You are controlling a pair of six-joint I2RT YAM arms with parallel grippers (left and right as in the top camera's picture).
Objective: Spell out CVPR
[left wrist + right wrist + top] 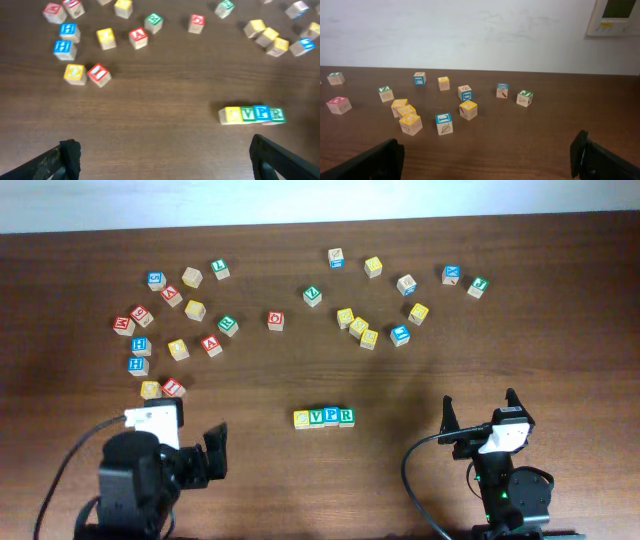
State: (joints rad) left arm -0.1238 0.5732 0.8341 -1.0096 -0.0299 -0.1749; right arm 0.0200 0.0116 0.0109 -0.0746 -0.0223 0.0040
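Four letter blocks stand touching in a row (pixel 324 417) at the table's middle front: a yellow block (pixel 302 419), then green V (pixel 317 417), blue P (pixel 331 416) and green R (pixel 346 416). The row also shows in the left wrist view (pixel 252 114). My left gripper (pixel 205 455) is open and empty at the front left, well left of the row; its fingers frame bare table in the left wrist view (pixel 162 157). My right gripper (pixel 480 410) is open and empty at the front right, with its fingers wide apart in the right wrist view (pixel 487 157).
Many loose letter blocks lie scattered across the far half of the table: a cluster at the left (pixel 175 310), a red block (pixel 275 320) and a green one (pixel 312 296) mid-table, and a cluster at the right (pixel 385 315). A white wall (pixel 470 30) stands behind.
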